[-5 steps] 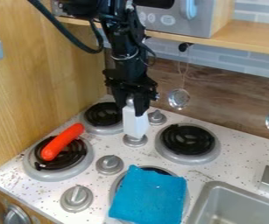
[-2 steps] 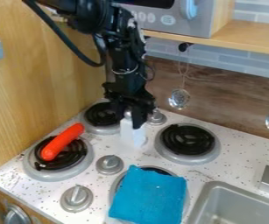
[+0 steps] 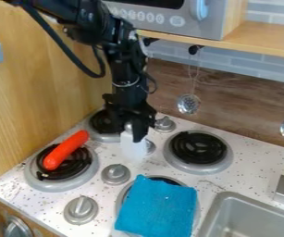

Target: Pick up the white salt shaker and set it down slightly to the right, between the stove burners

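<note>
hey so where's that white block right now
In the camera view, the white block is just left of centre, held by the gripper, between the back-left burner and the back-right burner.

The arm (image 3: 118, 51) is black, with rounded, slightly glossy housings at the top, a small pale patch (image 3: 132, 35) on one side, a thick smooth black cable (image 3: 58, 45), a thinner dark cable (image 3: 154, 84), a slim light-coloured band (image 3: 126, 85) and a blocky matt-black gripper (image 3: 132, 132).
</note>
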### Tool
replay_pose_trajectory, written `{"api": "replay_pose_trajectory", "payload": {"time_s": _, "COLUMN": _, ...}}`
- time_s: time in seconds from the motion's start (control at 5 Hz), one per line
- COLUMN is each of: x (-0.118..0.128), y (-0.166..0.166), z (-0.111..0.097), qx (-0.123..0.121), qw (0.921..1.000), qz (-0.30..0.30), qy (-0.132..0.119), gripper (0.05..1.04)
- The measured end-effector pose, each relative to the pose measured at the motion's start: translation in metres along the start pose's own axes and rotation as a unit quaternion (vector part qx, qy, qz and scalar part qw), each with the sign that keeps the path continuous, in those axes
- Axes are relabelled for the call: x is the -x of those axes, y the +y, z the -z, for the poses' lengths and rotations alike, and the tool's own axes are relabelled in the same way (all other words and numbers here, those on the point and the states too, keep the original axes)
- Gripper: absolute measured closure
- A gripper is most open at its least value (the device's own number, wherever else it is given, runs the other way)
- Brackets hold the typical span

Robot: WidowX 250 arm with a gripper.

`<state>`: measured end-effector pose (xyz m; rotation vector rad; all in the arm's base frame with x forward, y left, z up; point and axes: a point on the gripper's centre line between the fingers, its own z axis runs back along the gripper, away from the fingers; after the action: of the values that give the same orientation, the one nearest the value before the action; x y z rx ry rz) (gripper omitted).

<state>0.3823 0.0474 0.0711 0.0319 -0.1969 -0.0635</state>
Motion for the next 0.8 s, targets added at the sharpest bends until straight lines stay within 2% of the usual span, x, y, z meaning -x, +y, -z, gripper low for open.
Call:
{"api": "replay_pose_trajectory", "payload": {"time_s": 0.2, "x": -0.001, "y": 0.001, "z": 0.010, "qx": -0.001, "qw": 1.0000, "qz": 0.002, "qy": -0.001, "gripper": 0.484}}
{"api": "replay_pose_trajectory", "payload": {"time_s": 0.4, "x": -0.002, "y": 0.000, "z": 0.025, "qx": 0.002, "qw": 0.9999, "qz": 0.010, "qy": 0.009, "gripper": 0.484}}
{"api": "replay_pose_trajectory", "payload": {"time_s": 0.8, "x": -0.018, "y": 0.000, "z": 0.027, "qx": 0.008, "qw": 1.0000, "qz": 0.001, "qy": -0.005, "gripper": 0.484}}
